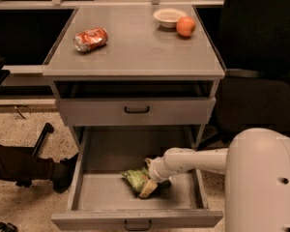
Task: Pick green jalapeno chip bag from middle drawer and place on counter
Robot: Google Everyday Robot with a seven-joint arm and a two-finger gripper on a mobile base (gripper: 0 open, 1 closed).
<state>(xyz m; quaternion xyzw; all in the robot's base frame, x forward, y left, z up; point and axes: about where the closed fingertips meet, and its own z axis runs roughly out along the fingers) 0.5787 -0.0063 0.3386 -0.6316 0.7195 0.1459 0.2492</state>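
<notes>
The green jalapeno chip bag lies crumpled on the floor of the open middle drawer, slightly right of centre. My gripper reaches in from the right on a white arm and sits right at the bag's right end, down at the drawer floor. The counter is the grey top of the cabinet above.
A crushed red-and-silver can lies on the counter's left. A white bowl and an orange sit at its back right. The top drawer is shut. A dark chair stands to the right, a dark foot to the left.
</notes>
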